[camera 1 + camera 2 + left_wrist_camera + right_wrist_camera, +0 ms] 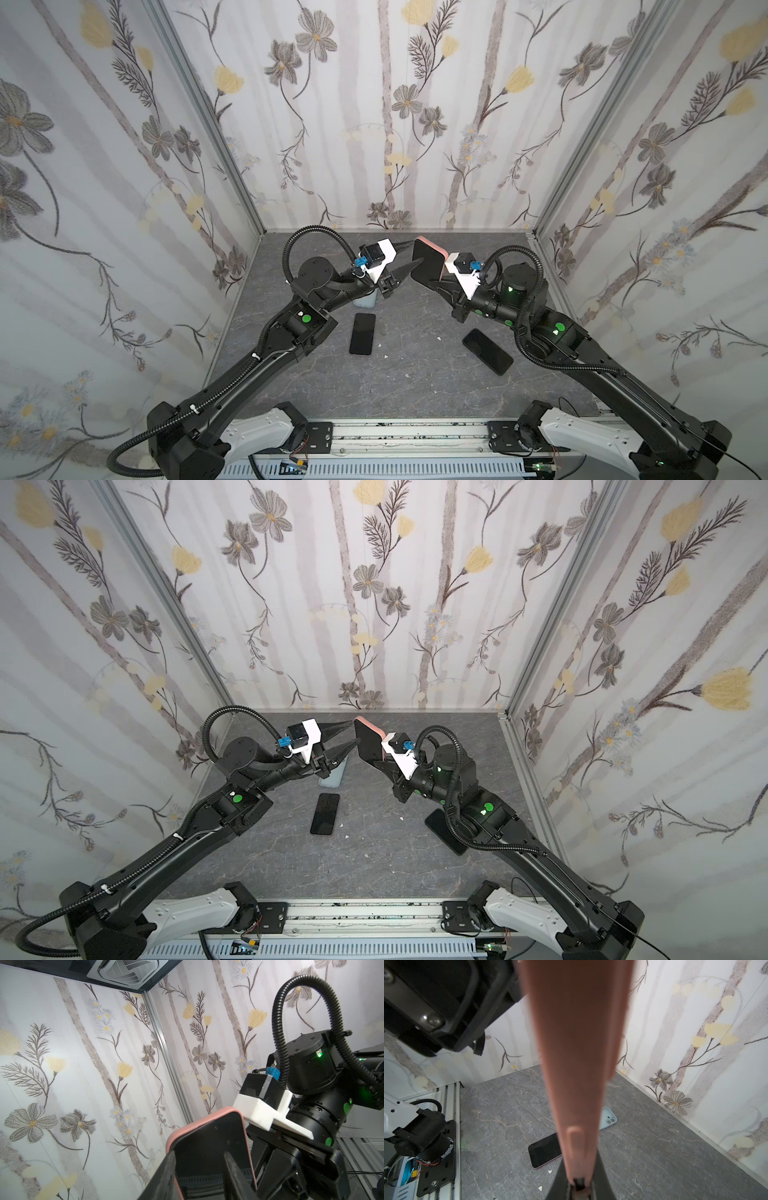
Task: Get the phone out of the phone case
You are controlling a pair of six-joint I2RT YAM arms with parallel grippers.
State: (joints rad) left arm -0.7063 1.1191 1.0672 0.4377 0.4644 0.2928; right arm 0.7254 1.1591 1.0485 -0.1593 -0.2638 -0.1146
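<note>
Both top views: grey marble-patterned surface [415, 386], walled on three sides by floral-papered panels [374, 104]. Item one: black-screened slab phone [428, 266], seated in a pink rubbery phone case [432, 242]. It is held roughly upright toward the back, clear of the surface, between the two arms, with the screen turned toward the left arm. Right tool [578, 1186]: clamped together on the case's lower edge; the right wrist view shows its dark fingers pinching the pink side wall from both sides. Left tool [417, 252]: fingers apart, one in front of the pink rim and one in front of the screen, as the left wrist view shows; whether they press on the phone cannot be told. Item two: bare black phone [363, 333], flat and screen up near the middle of the surface. Item three: second dark phone [487, 351], flat, just beside the right arm. Item four: pale blue phone case [609, 1119] with a camera cut-out, flat near item two and partly hidden under the left arm in both top views. Sundries: small white scraps [385, 356] scattered on the surface.
</note>
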